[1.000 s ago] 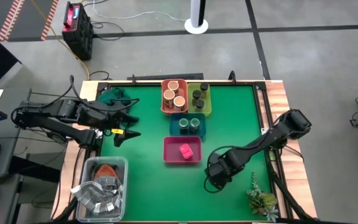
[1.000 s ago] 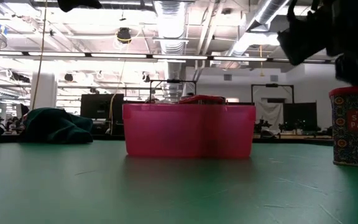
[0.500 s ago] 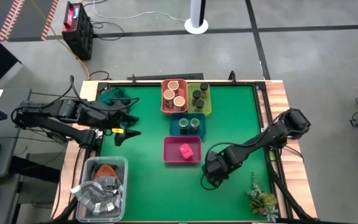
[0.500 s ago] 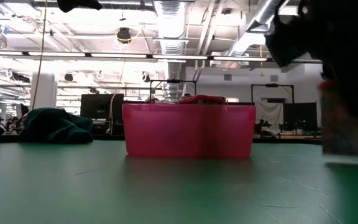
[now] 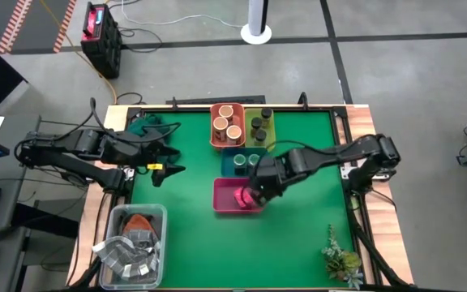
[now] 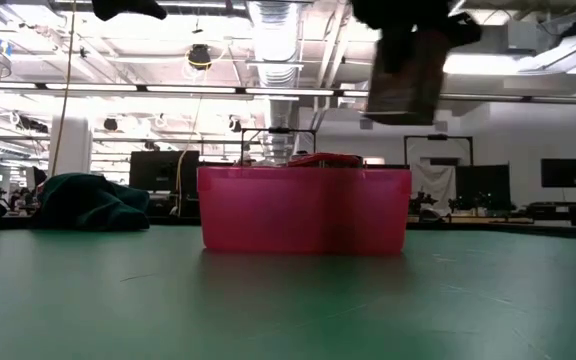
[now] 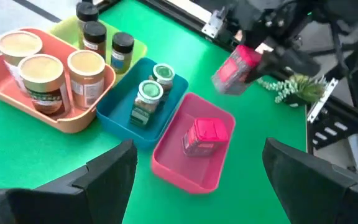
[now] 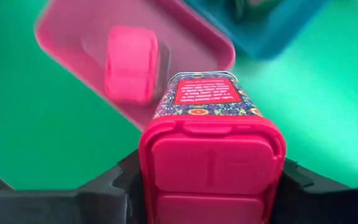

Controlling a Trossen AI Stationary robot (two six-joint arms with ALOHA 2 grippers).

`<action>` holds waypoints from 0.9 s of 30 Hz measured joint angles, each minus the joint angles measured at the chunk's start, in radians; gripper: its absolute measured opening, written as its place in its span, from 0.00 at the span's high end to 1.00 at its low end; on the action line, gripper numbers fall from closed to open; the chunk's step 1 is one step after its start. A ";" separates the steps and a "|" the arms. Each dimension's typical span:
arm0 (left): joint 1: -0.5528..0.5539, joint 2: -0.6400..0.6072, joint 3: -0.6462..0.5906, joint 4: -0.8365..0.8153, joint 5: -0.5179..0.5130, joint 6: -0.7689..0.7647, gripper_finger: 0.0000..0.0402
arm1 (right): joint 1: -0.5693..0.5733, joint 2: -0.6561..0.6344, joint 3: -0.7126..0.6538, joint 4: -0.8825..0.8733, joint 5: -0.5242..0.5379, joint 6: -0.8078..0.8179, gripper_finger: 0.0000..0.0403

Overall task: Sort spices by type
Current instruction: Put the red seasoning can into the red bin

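1. High view: the right gripper (image 5: 254,195) hangs over the pink tray (image 5: 225,203); the left gripper (image 5: 167,163), fingers spread, waits apart.
2. Low view: a pink-lidded tin (image 6: 405,85) hangs above the tray.
3. Left wrist view: a second tin (image 7: 205,135) lies in the tray.
4. Right wrist view: the jaws clamp the held tin.

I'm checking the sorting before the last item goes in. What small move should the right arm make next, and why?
Probably lower and release. The right gripper holds a pink-lidded tin in the air above the pink tray, where a matching pink tin already lies. The other trays already hold their jars. Setting it down in the free space beside the first tin looks right. The left gripper waits open at the table's left.
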 joint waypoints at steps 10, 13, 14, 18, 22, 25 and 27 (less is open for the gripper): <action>0.000 0.000 0.000 0.015 0.006 -0.035 0.18 | -0.041 0.092 0.000 0.135 0.013 0.018 0.42; 0.000 0.000 0.000 0.014 0.013 -0.038 0.18 | -0.041 0.144 0.000 0.139 0.013 0.021 0.42; 0.000 0.000 0.000 0.013 0.014 -0.038 0.18 | -0.040 0.159 0.000 0.143 0.013 0.022 0.41; 0.000 0.000 0.000 0.011 0.022 -0.045 0.18 | -0.040 0.190 -0.002 0.170 0.013 0.030 0.41; 0.000 0.000 0.000 0.011 0.039 -0.048 0.18 | -0.046 0.201 -0.002 0.193 0.010 0.049 0.41; 0.000 0.000 0.000 0.011 0.040 -0.049 0.18 | -0.050 0.200 -0.001 0.201 0.008 0.086 0.41; 0.000 0.000 0.000 0.010 0.040 -0.052 0.18 | -0.056 0.201 -0.001 0.202 -0.010 0.123 0.41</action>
